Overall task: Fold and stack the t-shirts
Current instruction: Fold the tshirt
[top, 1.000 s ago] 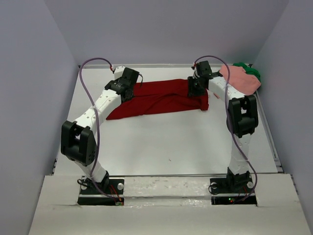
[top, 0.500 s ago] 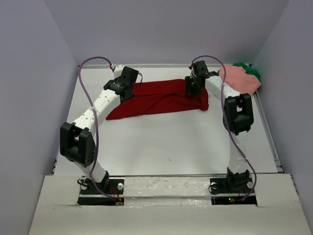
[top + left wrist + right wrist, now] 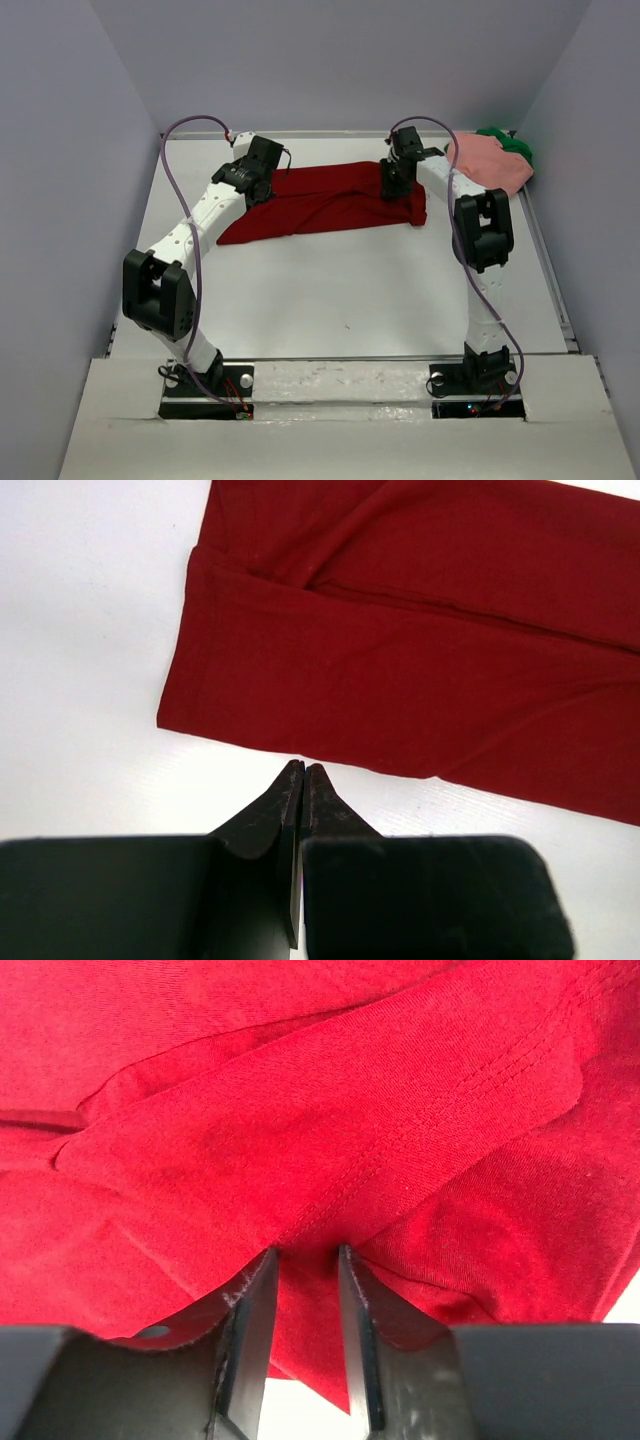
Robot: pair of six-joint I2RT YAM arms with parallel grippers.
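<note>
Left gripper is closed, its two black fingertips pressed together with nothing between them, and it hangs over bare white table just beside the near hem of the dark red t-shirt, close to that shirt's left end. Both arms rise from their bases at the near edge of the table and reach toward the far half, the left one slanting in from the left side, the right one standing more upright along the right side. The dark red t-shirt lies flat as a long band across the far middle of the table, folded over on itself lengthwise, its near-left corner lying out toward the table's left side. The right gripper is down on the right end of this shirt, its jaws standing a little apart, the tips pushed into the cloth with a ridge of red fabric and a stitched seam running up into the gap; the cloth is not clamped between them. Beyond it, in the far right corner of the table, the salmon pink t-shirt lies bunched, and the green t-shirt shows from behind it, touching it, against the far right wall.
</note>
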